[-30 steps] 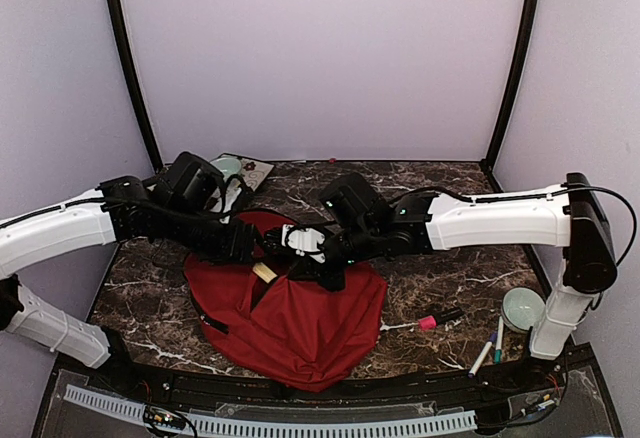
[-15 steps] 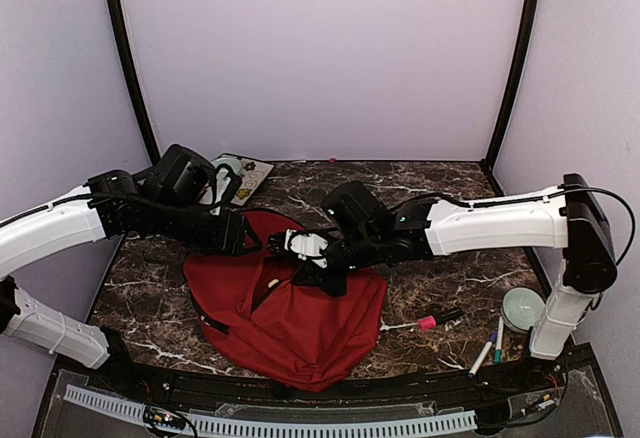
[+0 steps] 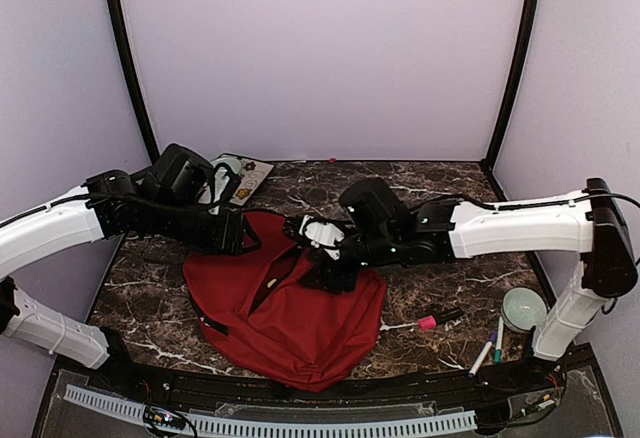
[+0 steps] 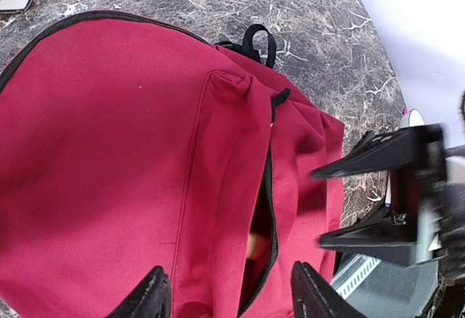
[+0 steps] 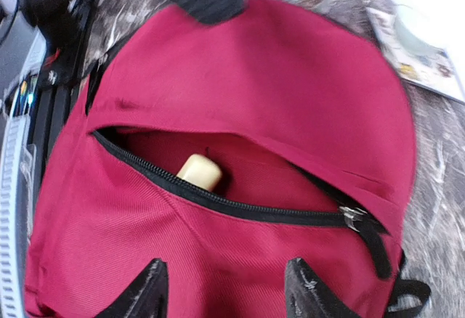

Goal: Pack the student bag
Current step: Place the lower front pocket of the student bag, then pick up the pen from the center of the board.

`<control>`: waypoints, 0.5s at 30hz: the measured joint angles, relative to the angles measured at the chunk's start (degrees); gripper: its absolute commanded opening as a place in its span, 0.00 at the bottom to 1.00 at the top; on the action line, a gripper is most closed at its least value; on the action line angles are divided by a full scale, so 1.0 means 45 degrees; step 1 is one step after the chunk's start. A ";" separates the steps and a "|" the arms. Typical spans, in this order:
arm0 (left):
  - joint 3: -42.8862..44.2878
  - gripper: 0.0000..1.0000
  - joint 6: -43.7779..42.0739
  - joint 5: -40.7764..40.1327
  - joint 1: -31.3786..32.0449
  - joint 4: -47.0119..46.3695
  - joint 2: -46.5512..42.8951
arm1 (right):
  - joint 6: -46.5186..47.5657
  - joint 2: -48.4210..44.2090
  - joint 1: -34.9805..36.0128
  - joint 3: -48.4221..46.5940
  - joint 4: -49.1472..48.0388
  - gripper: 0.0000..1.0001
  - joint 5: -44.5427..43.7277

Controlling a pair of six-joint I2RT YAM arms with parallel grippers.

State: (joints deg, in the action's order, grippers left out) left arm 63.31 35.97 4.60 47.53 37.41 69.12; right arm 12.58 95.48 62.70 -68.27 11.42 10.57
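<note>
Only partly seen: a pale block in the bag's open pocket

The student bag (image 3: pixel 290 308) lies flat on the dark marble table (image 3: pixel 450 198) between the two arms, with its front pocket unzipped. Inside the pocket a pale, rounded block (image 5: pixel 199 172) shows at one end only. The rest of it is under red fabric, and what it is cannot be told.

The right gripper (image 5: pixel 229 289) hangs above the pocket mouth, jaws apart with nothing between them. The left gripper (image 4: pixel 234 292) is over the bag's upper part, jaws likewise spread and empty. Its fingertips are cut off at the lower edge of its wrist view, but they do not touch the fabric. Near the right arm's base sit a pale green bowl (image 3: pixel 523 308) and some pens (image 3: pixel 490 348), too small to detail.
</note>
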 measured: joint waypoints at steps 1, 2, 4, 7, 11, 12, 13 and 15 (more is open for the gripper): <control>0.0000 0.59 0.0005 -0.0010 0.0000 0.0000 -0.0039 | -0.0301 -0.0461 0.0000 0.0209 -0.0121 0.63 -0.0291; -0.0005 0.59 0.0005 -0.0034 0.0000 0.0000 -0.0083 | -0.0612 -0.0840 0.0000 0.0350 -0.0233 0.65 -0.0593; -0.0005 0.59 0.0010 -0.0083 0.0000 -0.0005 -0.0219 | -0.1384 -0.1812 0.0000 0.0782 -0.0651 0.72 -0.1486; -0.0019 0.59 0.0019 -0.0155 0.0000 -0.0005 -0.0452 | -0.2628 -0.2856 -0.0063 0.1277 -0.0874 0.75 -0.2875; -0.0185 0.59 0.0058 -0.0223 0.0000 -0.0015 -0.0782 | -0.5105 -0.3677 -0.0486 0.1783 0.0287 0.86 -0.5221; -0.0238 0.59 0.0068 -0.0238 0.0000 -0.0015 -0.0826 | -0.5960 -0.3745 -0.0738 0.1797 0.0991 0.86 -0.5756; -0.0311 0.59 0.0068 -0.0248 0.0000 -0.0029 -0.0874 | -0.6946 -0.3769 -0.1122 0.1797 0.1851 0.86 -0.6212; -0.0432 0.59 0.0073 -0.0257 0.0000 -0.0058 -0.0903 | -0.8689 -0.3725 -0.2021 0.1792 0.3415 0.86 -0.6654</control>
State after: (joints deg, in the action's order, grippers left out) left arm 61.36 36.29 3.44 47.53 37.15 65.06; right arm -26.52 78.72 53.60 -60.20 26.79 -19.38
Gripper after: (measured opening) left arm 0.587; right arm 0.857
